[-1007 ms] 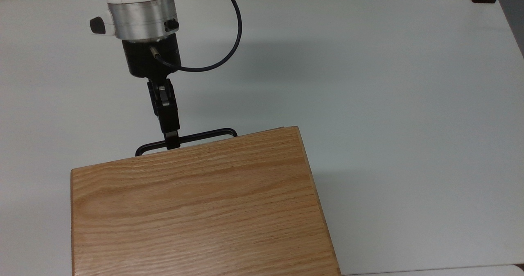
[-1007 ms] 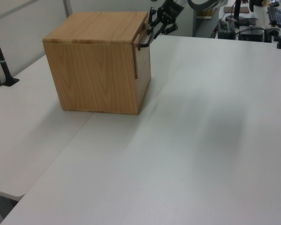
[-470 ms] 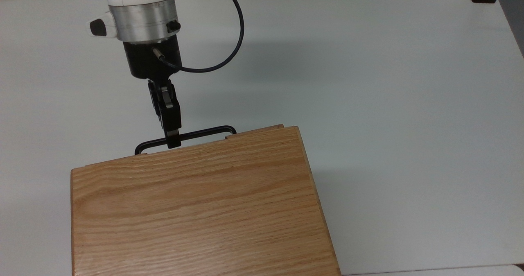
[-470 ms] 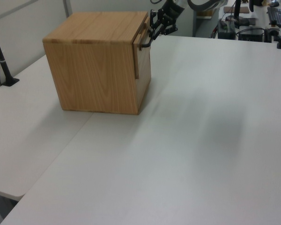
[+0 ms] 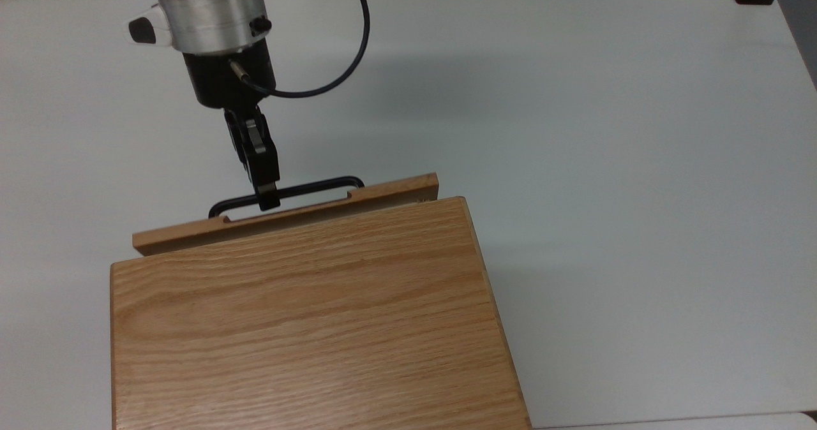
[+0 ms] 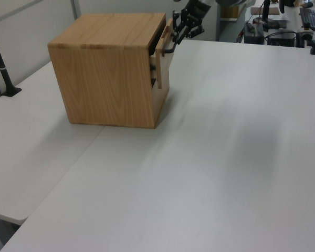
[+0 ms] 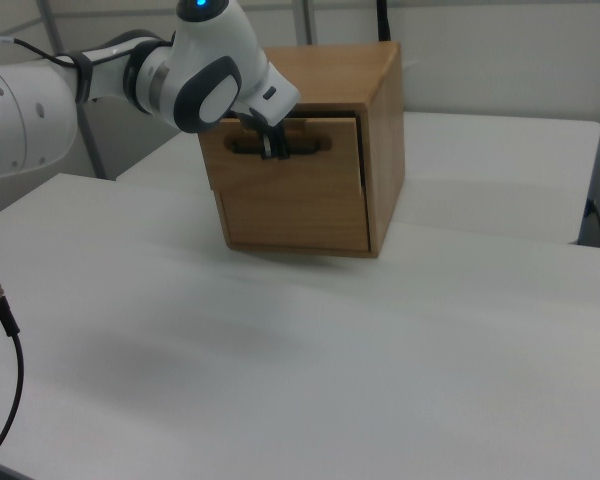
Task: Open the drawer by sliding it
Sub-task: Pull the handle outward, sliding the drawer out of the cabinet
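The light oak drawer (image 5: pixel 287 216) juts a little way out of the top of the oak cabinet (image 5: pixel 306 328), its front panel clear of the cabinet's edge. A thin black bar handle (image 5: pixel 287 194) runs across that panel. My gripper (image 5: pixel 267 201) reaches down from the top view's upper left and is shut on the handle near its left half. The left view has the drawer front (image 6: pixel 165 50) pulled straight out a little from the cabinet (image 6: pixel 107 73), with my gripper (image 6: pixel 174 46) at the handle. From the right view, the drawer (image 7: pixel 285 150) sits in the upper slot and my gripper (image 7: pixel 272 150) clamps the bar.
The cabinet stands on a wide white table (image 5: pixel 606 162) with open surface to the top view's right. A black cable (image 5: pixel 344 66) loops from the wrist. A black post (image 6: pixel 2 73) stands at the left view's left edge. Desks and equipment (image 6: pixel 283 26) lie beyond the table.
The gripper has drawn back from the cabinet with the handle in it, and the drawer front has slid out from flush to a visible strip beyond the cabinet top.
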### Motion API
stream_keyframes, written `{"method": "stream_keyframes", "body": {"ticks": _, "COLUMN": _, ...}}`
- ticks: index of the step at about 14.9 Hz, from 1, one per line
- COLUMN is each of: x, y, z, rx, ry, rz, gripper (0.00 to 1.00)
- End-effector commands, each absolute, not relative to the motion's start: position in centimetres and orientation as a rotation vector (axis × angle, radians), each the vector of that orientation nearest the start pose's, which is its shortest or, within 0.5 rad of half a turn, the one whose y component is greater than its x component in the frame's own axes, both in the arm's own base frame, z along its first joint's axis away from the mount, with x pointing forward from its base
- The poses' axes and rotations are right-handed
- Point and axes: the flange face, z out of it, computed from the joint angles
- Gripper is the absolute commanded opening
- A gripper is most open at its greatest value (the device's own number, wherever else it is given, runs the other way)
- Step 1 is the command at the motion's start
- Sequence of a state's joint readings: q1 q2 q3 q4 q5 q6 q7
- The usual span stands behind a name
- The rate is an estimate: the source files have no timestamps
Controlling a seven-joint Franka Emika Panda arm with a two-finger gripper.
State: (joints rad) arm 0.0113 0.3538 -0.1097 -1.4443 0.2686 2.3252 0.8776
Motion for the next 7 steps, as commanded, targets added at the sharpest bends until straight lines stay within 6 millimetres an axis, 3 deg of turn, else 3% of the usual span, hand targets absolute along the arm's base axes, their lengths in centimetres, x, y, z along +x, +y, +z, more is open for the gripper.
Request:
{"method": "stream_keyframes", "body": {"ticks": 1, "x": 68.6, "y": -5.0, "z": 54.8, "rx": -2.416, "ry": 1.316, "rz": -0.459, "gripper": 0.14}}
{"method": "stream_keyframes", "body": {"ticks": 7, "x": 66.6, "y": -6.1, "z": 56.2, "rx": -2.529, "ry": 1.209, "rz": -0.355, "gripper": 0.14}}
